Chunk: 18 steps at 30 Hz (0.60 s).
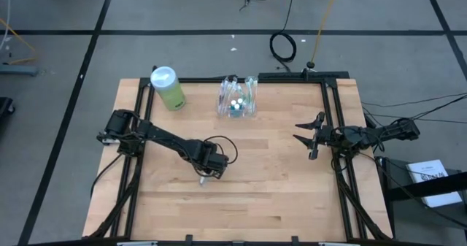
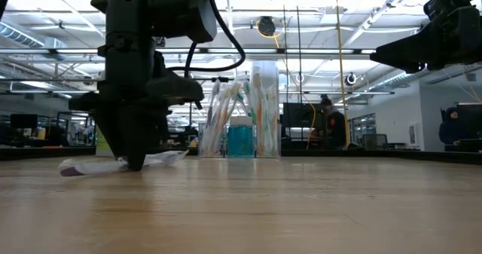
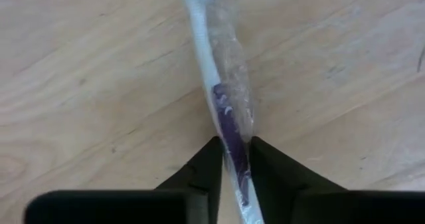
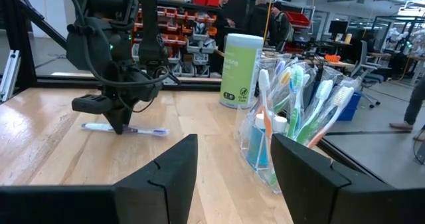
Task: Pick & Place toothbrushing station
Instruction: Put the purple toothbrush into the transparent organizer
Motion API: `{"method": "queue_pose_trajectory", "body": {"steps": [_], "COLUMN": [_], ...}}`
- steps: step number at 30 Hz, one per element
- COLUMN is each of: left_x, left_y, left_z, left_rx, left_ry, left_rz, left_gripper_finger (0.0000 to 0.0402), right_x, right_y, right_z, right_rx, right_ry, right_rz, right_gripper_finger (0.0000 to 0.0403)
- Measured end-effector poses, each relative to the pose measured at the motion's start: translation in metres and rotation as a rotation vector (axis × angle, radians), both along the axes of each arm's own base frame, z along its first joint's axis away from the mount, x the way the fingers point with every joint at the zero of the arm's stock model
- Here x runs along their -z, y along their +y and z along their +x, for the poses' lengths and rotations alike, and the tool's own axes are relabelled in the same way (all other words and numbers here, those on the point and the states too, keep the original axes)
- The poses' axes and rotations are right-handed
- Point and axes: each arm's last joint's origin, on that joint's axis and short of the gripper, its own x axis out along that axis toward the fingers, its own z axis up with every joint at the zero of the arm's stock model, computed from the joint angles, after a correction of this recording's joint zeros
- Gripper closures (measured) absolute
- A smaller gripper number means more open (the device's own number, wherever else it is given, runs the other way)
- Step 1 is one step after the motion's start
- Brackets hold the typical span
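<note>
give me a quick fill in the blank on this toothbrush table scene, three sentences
1. The left gripper is shut on a wrapped ____ lying on the table.
2. The right gripper hangs ____, holding nothing.
3. Beside the clear holder stands a light-green ____ with a white cap.

Missing words: toothbrush; open; bottle

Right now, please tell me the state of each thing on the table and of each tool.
Toothbrush: lying flat on the table, still in its clear wrapper, pinched by the left tool.
Left tool: down at the table, shut on the toothbrush.
Right tool: open, held off to the side, holding nothing.
Toothbrushing station: upright, full of brushes.
Green bottle: upright, white cap on.
</note>
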Motion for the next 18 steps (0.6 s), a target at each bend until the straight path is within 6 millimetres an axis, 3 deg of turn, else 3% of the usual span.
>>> {"method": "queue_pose_trajectory", "body": {"steps": [8,13,18], "left_x": [0.000,-0.003,-0.022], "left_y": [0.000,0.001,0.002], "left_z": [0.004,0.004,0.002], "left_rx": [0.018,0.086,0.150], "left_ry": [-0.044,-0.070,-0.158], "left_rz": [0.015,0.048,0.148], "left_gripper_finger": [0.0390,0.0386,0.0394], "right_x": [0.000,0.000,0.000], "right_y": [0.000,0.000,0.000], "right_z": [0.000,0.000,0.000], "right_rx": [0.000,0.000,0.000], "right_ry": [0.000,0.000,0.000], "right_rz": [0.000,0.000,0.000], "right_gripper_finger": [0.0220,0.0220,0.0220]}}
